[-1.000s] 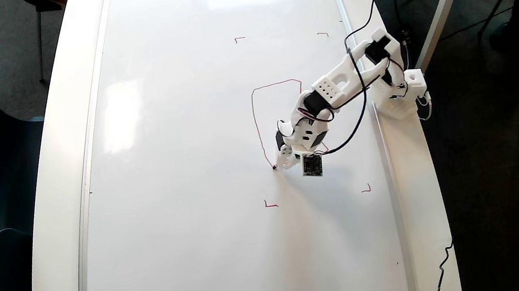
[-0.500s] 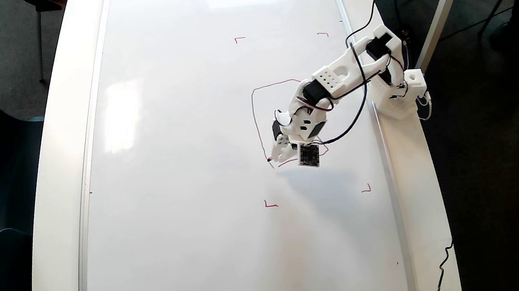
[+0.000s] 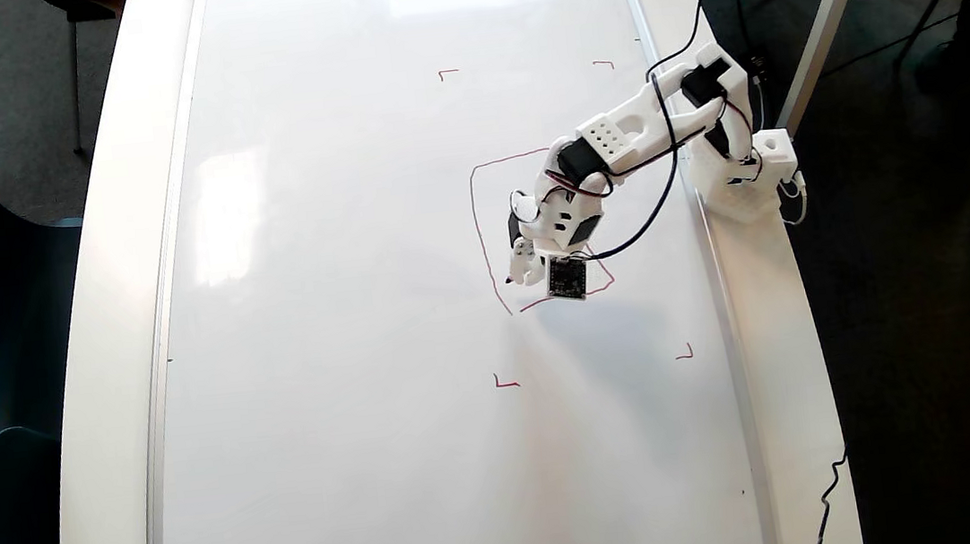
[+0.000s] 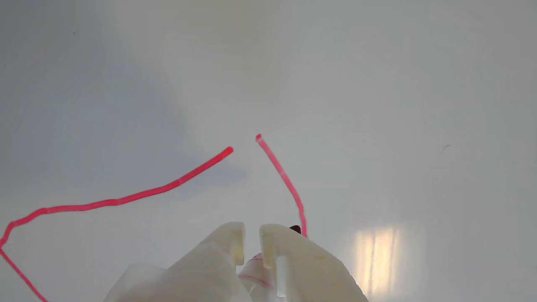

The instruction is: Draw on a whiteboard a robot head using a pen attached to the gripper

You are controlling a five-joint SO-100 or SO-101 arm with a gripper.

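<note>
Whiteboard (image 3: 364,321) is seen filling most of a long white table (image 3: 88,350) in the overhead view, with four small red corner marks (image 3: 506,383) drawn on its right half. The robot head (image 3: 477,219) lies between those marks as an unfinished red outline: a top edge, a long left side and a bottom stroke are shown, partly covered by the arm (image 3: 641,125). In the wrist view the outline (image 4: 126,197) is left open, a small gap being seen between two line ends. The gripper (image 3: 520,275) is held over the lower left part of the outline, inside it. Its fingers (image 4: 228,239) are clenched on the pen (image 4: 256,272), whose dark tip (image 4: 295,229) is seen beside the right-hand line. Whether the tip touches the board cannot be told.
</note>
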